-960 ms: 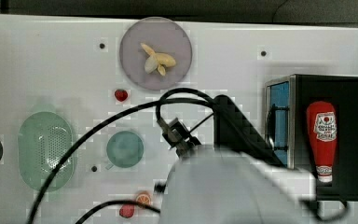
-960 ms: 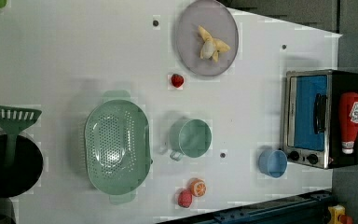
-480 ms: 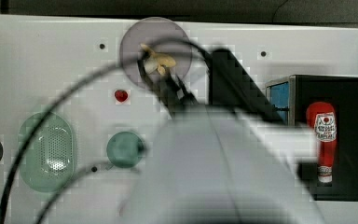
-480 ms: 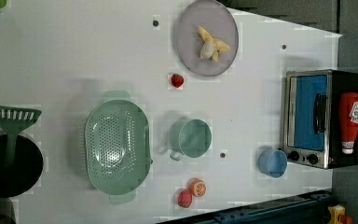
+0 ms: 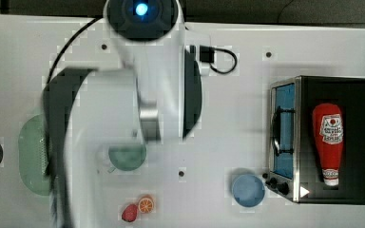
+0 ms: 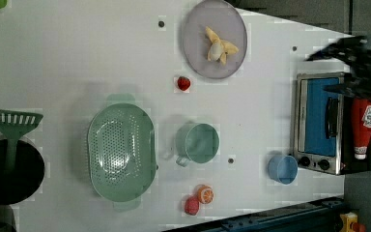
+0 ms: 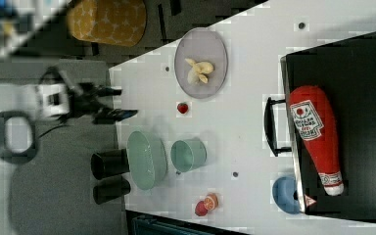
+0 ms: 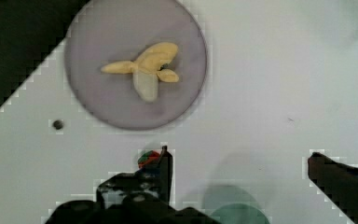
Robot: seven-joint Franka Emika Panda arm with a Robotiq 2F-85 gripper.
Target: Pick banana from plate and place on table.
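Observation:
The banana (image 6: 220, 47) (image 7: 199, 70) (image 8: 147, 70), a small cream-yellow peeled toy, lies in the middle of the lilac-grey plate (image 6: 198, 29) (image 7: 215, 49) (image 8: 98, 98) at the far edge of the white table (image 6: 77, 58) (image 5: 247, 118). My gripper (image 8: 240, 161) hangs open high above the table, its dark fingertips (image 8: 164, 163) wide apart and holding nothing. In the wrist view the plate lies just beyond the fingertips. The gripper (image 7: 120, 103) (image 6: 326, 72) stands well clear of the banana. In the top view the white arm (image 5: 147, 71) covers the plate.
A small red fruit (image 6: 183, 83) lies near the plate. A green cup (image 6: 200, 143), a green perforated basket (image 6: 121, 152), a blue bowl (image 6: 282, 168), and an orange slice (image 6: 205, 194) sit on the table. A toaster oven (image 5: 285, 137) carries a ketchup bottle (image 5: 329, 140).
In the top view the arm has swept up from the table's lower middle and now covers the plate. The gripper has come into the left view's right edge. The banana has not moved.

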